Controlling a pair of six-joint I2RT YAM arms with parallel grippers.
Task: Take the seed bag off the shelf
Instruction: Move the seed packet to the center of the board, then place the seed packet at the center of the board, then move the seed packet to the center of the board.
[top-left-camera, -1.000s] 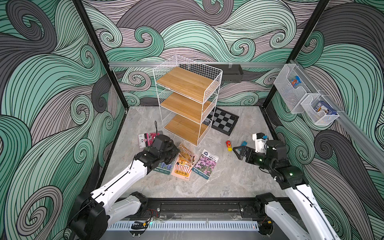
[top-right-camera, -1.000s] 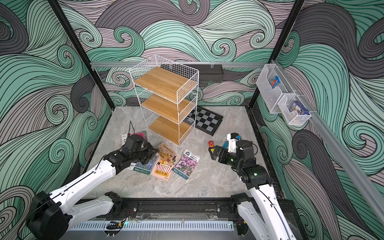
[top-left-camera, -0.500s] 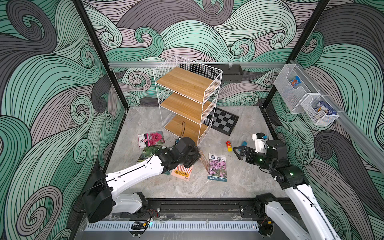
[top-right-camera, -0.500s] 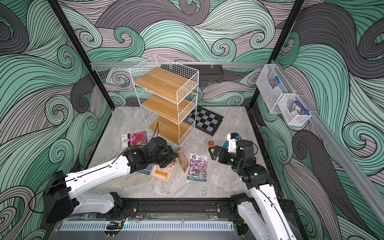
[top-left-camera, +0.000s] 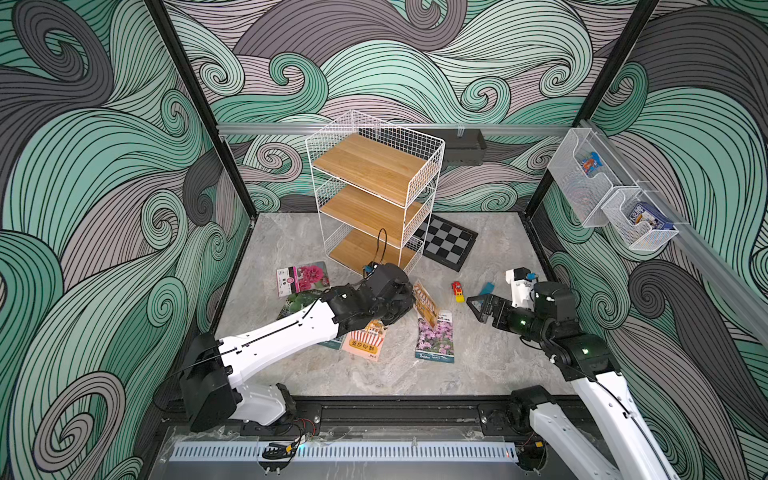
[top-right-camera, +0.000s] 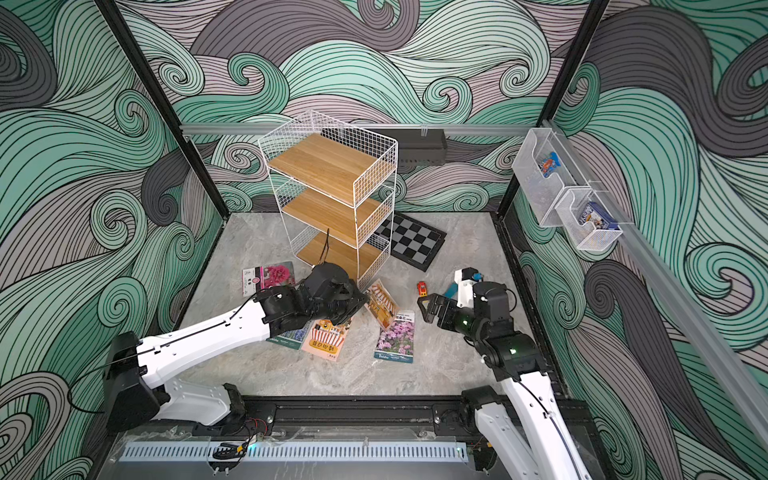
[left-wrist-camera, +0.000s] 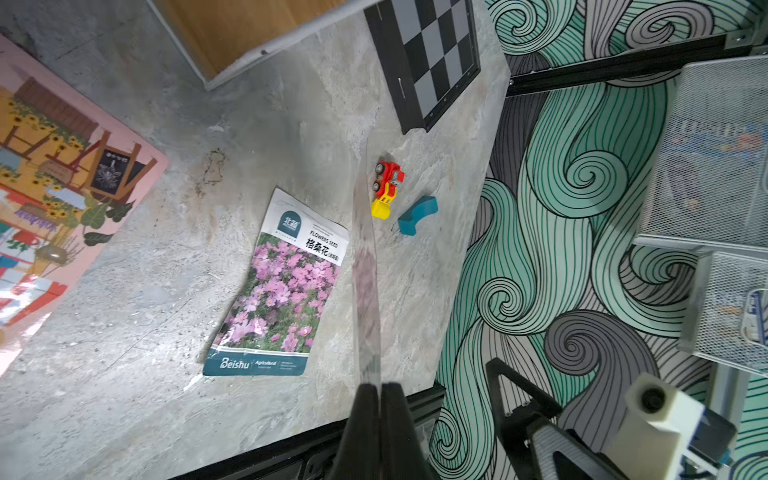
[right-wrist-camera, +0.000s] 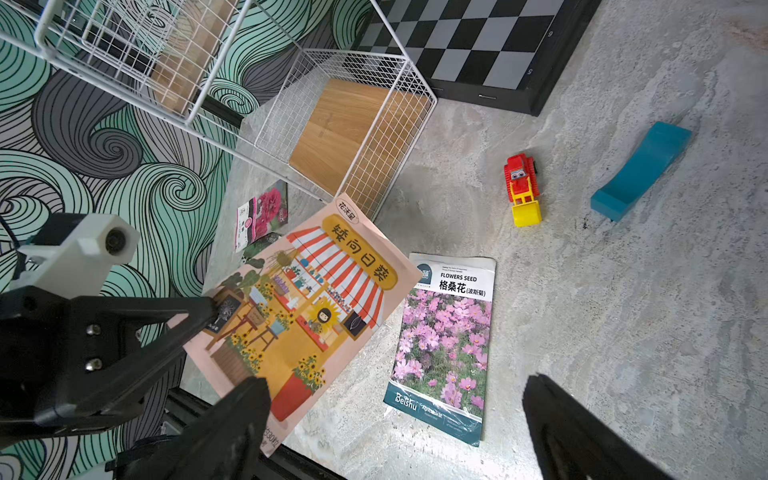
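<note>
Top views: shelf (top-left-camera: 370, 166) is bare on all three boards. The sunflower seed packet (top-left-camera: 424, 303) is off it, pinched in the left gripper (top-left-camera: 410, 300). It is tilted up just beside the shelf's bottom corner, probably in transit to a drop spot. Right gripper (top-left-camera: 473, 308) hovers near a toy bulldozer (top-left-camera: 457, 291), not involved.
Left wrist: left gripper (left-wrist-camera: 380, 388) is clamped tight on the packet (left-wrist-camera: 365, 270), which shows edge-on only, no artwork.
Right wrist: shows the packet (right-wrist-camera: 316, 299) face-on, gripped at one edge. Right gripper (right-wrist-camera: 397, 380) is spread wide, holding nothing.
</note>
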